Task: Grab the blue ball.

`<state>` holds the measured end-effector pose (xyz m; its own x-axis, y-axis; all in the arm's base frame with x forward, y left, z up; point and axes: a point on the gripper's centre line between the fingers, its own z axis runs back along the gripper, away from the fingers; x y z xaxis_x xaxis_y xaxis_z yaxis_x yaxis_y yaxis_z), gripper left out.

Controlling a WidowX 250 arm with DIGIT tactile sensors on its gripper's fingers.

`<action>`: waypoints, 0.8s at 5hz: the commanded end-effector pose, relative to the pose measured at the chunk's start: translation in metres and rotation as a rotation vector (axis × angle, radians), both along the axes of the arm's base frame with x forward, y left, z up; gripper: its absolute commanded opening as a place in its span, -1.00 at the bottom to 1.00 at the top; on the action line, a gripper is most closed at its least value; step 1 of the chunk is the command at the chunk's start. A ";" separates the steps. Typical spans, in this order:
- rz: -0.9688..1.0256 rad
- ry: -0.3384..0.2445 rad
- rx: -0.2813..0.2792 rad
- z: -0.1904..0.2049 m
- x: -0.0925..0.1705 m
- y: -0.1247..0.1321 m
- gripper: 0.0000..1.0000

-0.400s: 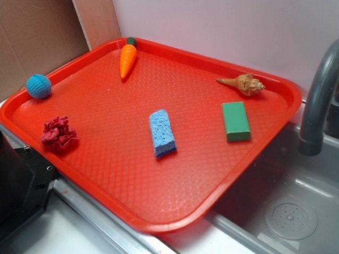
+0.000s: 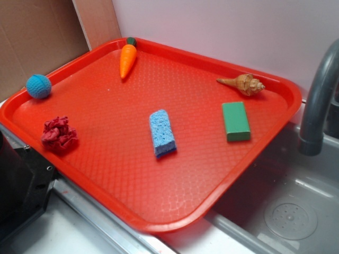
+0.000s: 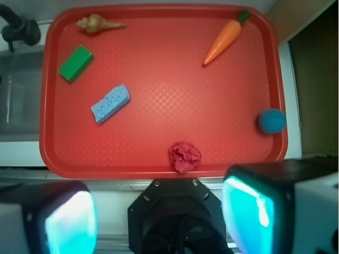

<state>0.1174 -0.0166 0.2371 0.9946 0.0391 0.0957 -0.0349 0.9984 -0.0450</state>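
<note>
Blue ball point(image 2: 38, 86) sits at the tray's point(image 2: 175, 225) far-left rim in the exterior view, touching or just inside the raised edge; in the wrist view the same ball point(image 3: 271, 120) is against the right rim. Pincer point(image 3: 159, 217) shows only in the wrist view — two fingers point(image 3: 69, 222) with teal-lit pads at the bottom corners, spread wide apart, nothing between them, high above the near edge of the tray and well away from the ball. The exterior view shows no pincer, just a dark block of hardware cut off at bottom left (can't say what part it is). Exterior view shows the grey faucet point(image 2: 318, 106) and the sink point(image 2: 286, 211) with its drain to the right of the tray; wrist view clips the faucet into the top-left corner and shows only a strip of the sink. Other items on the tray, all apart from each other: carrot point(image 2: 127, 58) near the far edge, seashell point(image 2: 243, 83), green block point(image 2: 235, 121), light-blue sponge point(image 2: 162, 133) mid-tray, red cloth wad point(image 2: 59, 134) just beside the near-left rim. The wad is the closest thing to the ball, still clearly separate. Cardboard panel point(image 2: 37, 37) behind the ball shows well only in the exterior view — wrist view has it dark and hard to read.
</note>
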 end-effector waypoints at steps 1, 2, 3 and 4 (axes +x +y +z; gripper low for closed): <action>0.273 0.027 -0.232 -0.078 0.038 0.100 1.00; 0.521 -0.050 -0.092 -0.087 0.034 0.118 1.00; 0.763 -0.123 0.158 -0.099 0.022 0.124 1.00; 1.005 -0.081 0.231 -0.118 0.016 0.134 1.00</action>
